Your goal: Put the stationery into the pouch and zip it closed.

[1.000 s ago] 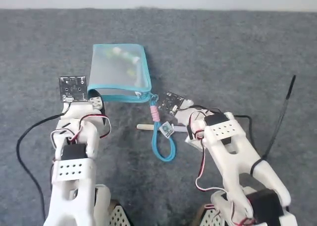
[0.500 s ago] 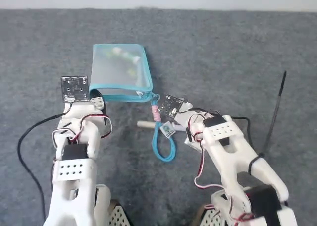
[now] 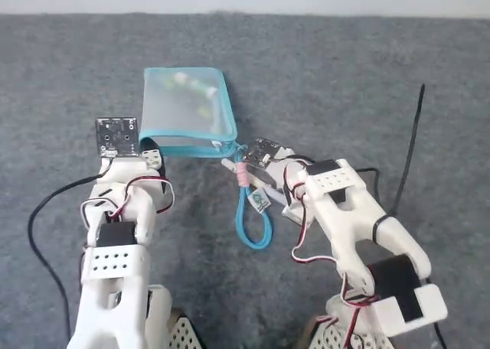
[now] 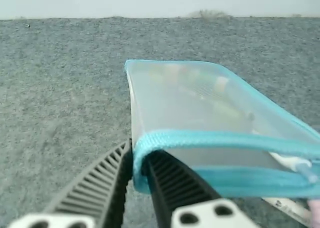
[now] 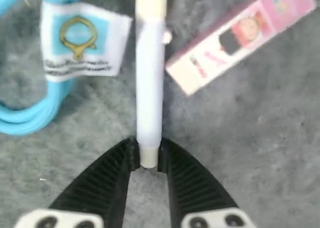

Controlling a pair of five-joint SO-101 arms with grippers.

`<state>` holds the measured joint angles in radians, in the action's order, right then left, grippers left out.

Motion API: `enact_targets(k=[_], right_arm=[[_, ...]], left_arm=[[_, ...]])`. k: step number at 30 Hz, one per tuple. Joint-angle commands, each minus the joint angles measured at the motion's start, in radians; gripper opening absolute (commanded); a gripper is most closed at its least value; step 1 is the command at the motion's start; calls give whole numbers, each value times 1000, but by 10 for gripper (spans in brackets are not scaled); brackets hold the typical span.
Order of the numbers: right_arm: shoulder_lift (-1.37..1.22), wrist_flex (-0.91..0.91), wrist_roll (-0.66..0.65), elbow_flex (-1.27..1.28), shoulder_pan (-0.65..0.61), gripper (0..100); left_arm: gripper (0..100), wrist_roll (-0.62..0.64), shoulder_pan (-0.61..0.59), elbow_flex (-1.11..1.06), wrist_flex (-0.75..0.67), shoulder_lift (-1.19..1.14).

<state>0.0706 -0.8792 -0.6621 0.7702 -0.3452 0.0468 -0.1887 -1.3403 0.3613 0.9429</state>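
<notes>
Pouch (image 3: 187,112), translucent, teal-trimmed: zipper-edge corner was pinched in the closed left gripper (image 4: 138,155), likely to steady the mouth. Pen (image 5: 149,88), white: end was clamped in the right gripper (image 5: 147,150), near the pouch's mouth, apparently for insertion.

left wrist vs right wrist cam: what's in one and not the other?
Left wrist: the pouch, with the left gripper shut on its teal edge. Right wrist: the right gripper shut on a white pen, plus a pink box, a tag and a blue strap. Both: the grey mat; a pale stick beside the pouch in the left wrist view may be that pen.
</notes>
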Motion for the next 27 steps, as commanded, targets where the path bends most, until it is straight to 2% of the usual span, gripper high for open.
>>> enact_targets(k=[1,5,9,18,27], right_arm=[[-1,-19,124,-68,96,7],[-2,-73,308,-147,186,7],[-1,-130,410,-193,220,7],[51,-128,425,-186,216,7],[401,-133,430,-46,236,7]], left_arm=[[12,8,2,71,6,8],[12,8,0,71,3,8],[12,8,0,71,3,8],[12,8,0,73,2,12],[12,8,2,73,0,9]])
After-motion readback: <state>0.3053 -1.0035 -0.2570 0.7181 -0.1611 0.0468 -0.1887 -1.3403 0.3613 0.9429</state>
